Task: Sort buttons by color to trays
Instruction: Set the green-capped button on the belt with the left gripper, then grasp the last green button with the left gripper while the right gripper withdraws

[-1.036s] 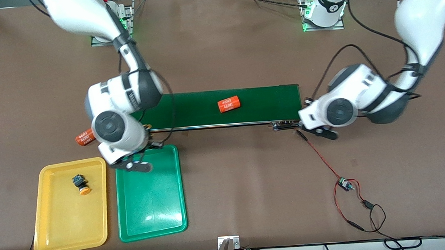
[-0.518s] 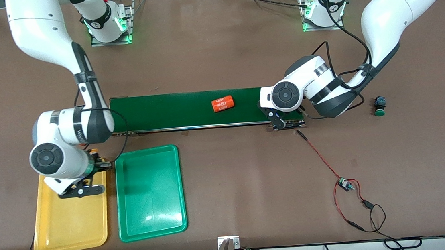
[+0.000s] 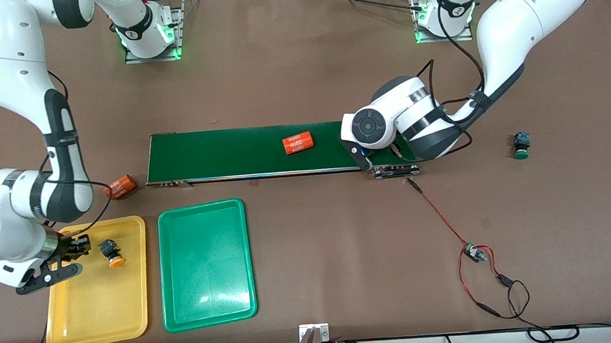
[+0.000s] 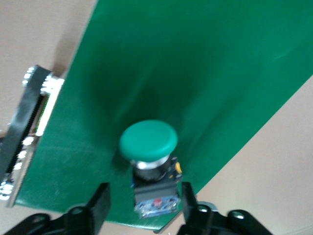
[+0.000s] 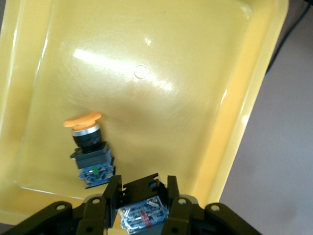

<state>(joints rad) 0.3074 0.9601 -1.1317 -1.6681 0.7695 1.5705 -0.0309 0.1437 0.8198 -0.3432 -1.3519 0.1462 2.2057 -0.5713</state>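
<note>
My right gripper (image 3: 76, 247) hangs over the yellow tray (image 3: 97, 317), above the tray edge toward the right arm's end. In the right wrist view it (image 5: 142, 197) is shut on a button (image 5: 144, 211) with a black body and blue top; its cap is hidden. An orange-capped button (image 3: 111, 252) lies in the yellow tray, also in the right wrist view (image 5: 89, 147). The green tray (image 3: 207, 279) is beside it. My left gripper (image 4: 144, 203) is open around a green-capped button (image 4: 149, 143) on the belt end. Another green-capped button (image 3: 520, 146) sits on the table.
The dark-green conveyor belt (image 3: 215, 154) carries an orange numbered cylinder (image 3: 297, 143). A second orange cylinder (image 3: 120, 186) lies on the table off the belt's end near the yellow tray. Red and black wires with a small board (image 3: 473, 253) trail from the belt's other end.
My right arm swung from over the green tray to over the yellow tray. My left gripper moved onto the belt end. The cylinder on the belt drifted toward the right arm's end.
</note>
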